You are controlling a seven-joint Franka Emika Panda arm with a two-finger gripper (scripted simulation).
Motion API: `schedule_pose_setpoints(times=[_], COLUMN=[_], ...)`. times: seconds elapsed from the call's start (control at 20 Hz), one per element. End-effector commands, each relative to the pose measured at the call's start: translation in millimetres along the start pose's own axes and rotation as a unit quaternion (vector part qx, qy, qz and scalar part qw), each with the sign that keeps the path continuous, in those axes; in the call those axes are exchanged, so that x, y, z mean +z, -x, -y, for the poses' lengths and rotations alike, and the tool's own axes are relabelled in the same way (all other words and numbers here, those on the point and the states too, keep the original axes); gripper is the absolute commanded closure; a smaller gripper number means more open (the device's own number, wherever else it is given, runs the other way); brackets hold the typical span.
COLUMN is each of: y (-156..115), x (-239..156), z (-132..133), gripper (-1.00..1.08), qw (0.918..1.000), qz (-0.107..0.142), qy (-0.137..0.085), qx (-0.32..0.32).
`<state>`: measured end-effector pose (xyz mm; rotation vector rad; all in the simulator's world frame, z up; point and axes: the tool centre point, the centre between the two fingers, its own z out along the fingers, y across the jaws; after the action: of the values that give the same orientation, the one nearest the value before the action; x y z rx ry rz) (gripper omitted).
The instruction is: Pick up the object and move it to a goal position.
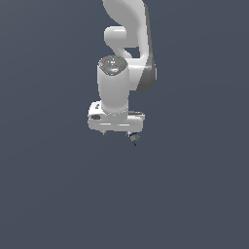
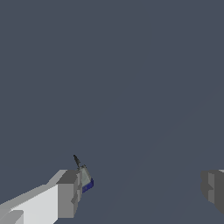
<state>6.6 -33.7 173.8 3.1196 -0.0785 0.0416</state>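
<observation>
The object (image 1: 134,138) is a tiny dark grey-green lump with a bluish patch. In the exterior view it sits just under the white gripper's edge, on the exterior view's right. In the wrist view the object (image 2: 85,178) lies beyond the tip of one finger (image 2: 66,194), partly hidden by it. The other finger (image 2: 213,187) stands far from it. My gripper (image 1: 117,132) points straight down with its jaws wide apart, and it shows in the wrist view (image 2: 140,189) as open. Nothing is clamped between the fingers.
A flat, plain dark grey-blue ground (image 1: 58,194) fills both views. The white arm (image 1: 127,29) rises above the gripper to the top of the exterior view. No goal marker shows.
</observation>
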Motion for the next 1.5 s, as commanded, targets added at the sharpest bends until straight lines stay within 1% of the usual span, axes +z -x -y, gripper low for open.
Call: schedule_pose_setpoints(times=[0.0, 0.15, 0.45, 0.75, 0.95, 1.15, 1.3, 1.45], y=[0, 0, 0, 2, 8, 19, 31, 46], x=[0, 1, 3, 7, 20, 39, 58, 77], z=[0, -5, -26, -21, -8, 13, 35, 57], gripper=[-0.92, -0.92, -0.92, -0.92, -0.92, -0.92, -0.92, -0.92], qw=[1.0000, 1.0000, 0.9999, 0.9998, 0.9992, 0.9970, 0.9932, 0.9875], qz=[0.000, 0.001, 0.004, 0.004, 0.005, 0.007, 0.008, 0.009], qy=[0.000, 0.002, 0.013, 0.012, 0.011, 0.007, 0.003, -0.002], qx=[0.000, -0.002, -0.007, -0.015, -0.038, -0.077, -0.116, -0.157])
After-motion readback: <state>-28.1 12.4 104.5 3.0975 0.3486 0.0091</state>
